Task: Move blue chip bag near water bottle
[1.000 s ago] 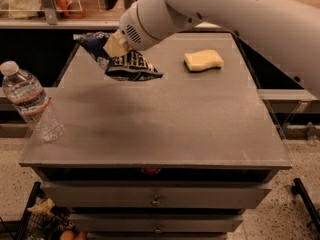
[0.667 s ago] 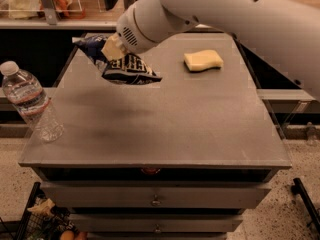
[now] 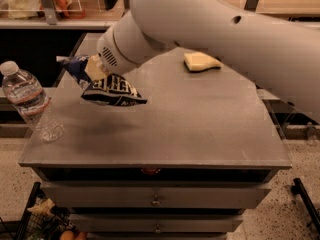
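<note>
The blue chip bag [image 3: 109, 89] is dark navy with white block letters. My gripper [image 3: 92, 71] is shut on its upper edge and holds it in the air above the left part of the grey table [image 3: 190, 129]. The bag casts a shadow on the table below it. The water bottle [image 3: 30, 101] is clear with a white cap and a red-and-white label. It stands tilted at the table's front left corner, to the left of the bag and a short gap away. My white arm comes in from the upper right.
A pale yellow sponge [image 3: 201, 61] lies at the back right of the table. Drawers [image 3: 155, 199] are under the table top. Shelving with bags stands behind. A basket [image 3: 40, 221] sits on the floor at the lower left.
My gripper has carried the chip bag to the left and toward the front, closer to the water bottle. The bottle and the sponge have not moved.
</note>
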Action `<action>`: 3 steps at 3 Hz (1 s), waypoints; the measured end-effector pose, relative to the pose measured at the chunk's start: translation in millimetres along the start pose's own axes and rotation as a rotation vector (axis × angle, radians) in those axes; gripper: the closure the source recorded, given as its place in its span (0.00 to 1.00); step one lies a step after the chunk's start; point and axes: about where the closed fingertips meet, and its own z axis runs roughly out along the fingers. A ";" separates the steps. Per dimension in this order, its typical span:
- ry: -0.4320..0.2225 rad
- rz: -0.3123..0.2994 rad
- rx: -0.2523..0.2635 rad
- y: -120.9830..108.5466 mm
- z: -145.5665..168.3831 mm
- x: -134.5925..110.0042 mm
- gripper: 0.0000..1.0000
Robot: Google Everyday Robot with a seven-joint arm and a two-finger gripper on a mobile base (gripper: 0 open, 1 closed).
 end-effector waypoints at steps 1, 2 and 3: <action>0.004 0.022 0.006 12.1 13.8 10.1 1.00; 0.003 0.034 0.015 20.2 23.6 12.5 1.00; 0.005 0.045 0.026 25.0 29.2 12.4 0.81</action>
